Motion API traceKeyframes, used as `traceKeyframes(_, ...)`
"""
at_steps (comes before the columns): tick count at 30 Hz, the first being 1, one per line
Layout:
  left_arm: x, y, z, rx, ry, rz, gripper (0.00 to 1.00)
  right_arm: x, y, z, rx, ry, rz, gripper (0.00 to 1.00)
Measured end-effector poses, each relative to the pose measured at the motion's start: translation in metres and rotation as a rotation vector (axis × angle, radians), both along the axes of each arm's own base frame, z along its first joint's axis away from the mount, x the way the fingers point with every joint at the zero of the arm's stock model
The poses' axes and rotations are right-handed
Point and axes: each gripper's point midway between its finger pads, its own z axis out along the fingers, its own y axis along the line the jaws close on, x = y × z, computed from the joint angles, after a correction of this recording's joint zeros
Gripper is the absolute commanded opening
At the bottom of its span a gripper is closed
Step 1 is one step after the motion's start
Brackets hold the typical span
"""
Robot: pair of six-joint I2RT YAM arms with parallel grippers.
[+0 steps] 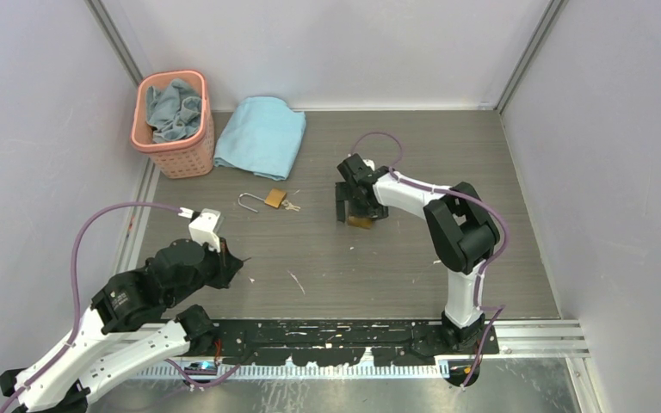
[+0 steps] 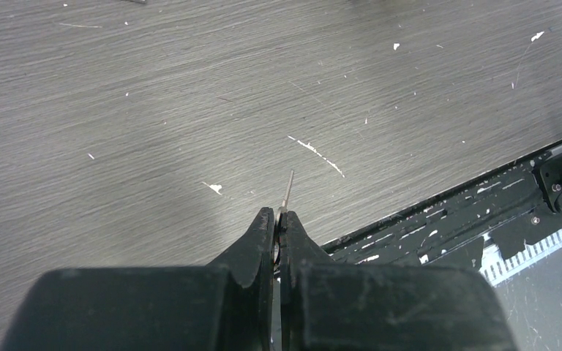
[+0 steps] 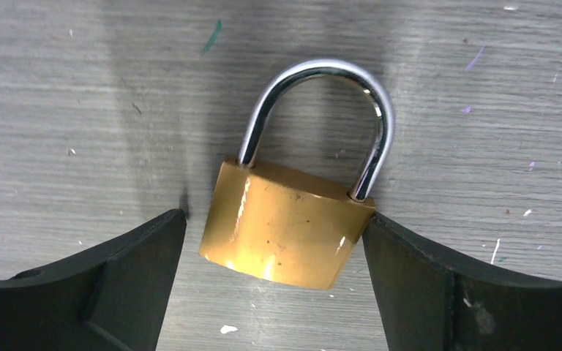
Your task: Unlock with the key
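The left jaws fill the bottom of the left wrist view, pressed shut. A thin metal blade sticks out from between their tips, and I judge it to be the key (image 2: 287, 190) seen edge-on, pointing down at bare surface (image 2: 154, 110).

The right jaws stand wide, one finger (image 3: 117, 285) on each side of the lock (image 3: 282, 223). The lock lies flat, its brass body toward the wrist camera and its shackle (image 3: 315, 110) seated at both ends, pointing away. Its long axis runs roughly along the fingers, a little tilted, so closing would pinch the body across its width. The right-hand finger seems to touch the body's corner, while the other stands apart from it. Nothing is gripped yet. The keyhole end faces back toward the wrist and cannot be seen.

From above, the lock (image 1: 361, 222) sits mid-surface, mostly hidden under the right jaws. The left arm (image 1: 181, 271) is well apart from it, off to the left and nearer the bases. The right arm is the one at the lock, so the key has to travel rightward and away from the bases to meet the hidden keyhole end.

A second lock (image 1: 274, 198) with small keys beside it lies between the two arms.

No brand or writing can be read on either lock — the brass face shows only scuffs and glare.
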Motion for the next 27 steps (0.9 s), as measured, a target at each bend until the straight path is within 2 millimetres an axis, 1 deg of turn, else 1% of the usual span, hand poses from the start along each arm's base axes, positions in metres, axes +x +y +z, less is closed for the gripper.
traceKeyframes(6,-0.001,0.001,0.002,-0.011,-0.011,-0.001,0.00,0.012,0.003,0.000,0.006,-0.010,-0.107,0.88)
traceKeyframes(9,-0.001,0.002,0.003,-0.015,-0.015,-0.001,0.00,0.014,0.003,-0.001,-0.001,-0.019,-0.161,0.85)
traceKeyframes(13,-0.001,0.002,0.004,-0.022,-0.020,-0.001,0.00,0.010,0.006,-0.001,-0.023,-0.029,-0.184,0.84)
traceKeyframes(20,-0.001,0.002,0.005,-0.023,-0.025,-0.007,0.00,-0.003,0.019,-0.001,-0.043,-0.029,-0.143,0.82)
traceKeyframes(23,-0.002,0.001,0.005,-0.023,-0.026,-0.012,0.00,-0.004,0.020,-0.001,-0.045,-0.031,-0.143,0.78)
traceKeyframes(27,-0.002,0.002,0.005,-0.028,-0.031,-0.013,0.00,-0.003,0.019,-0.001,-0.044,-0.034,-0.171,0.68)
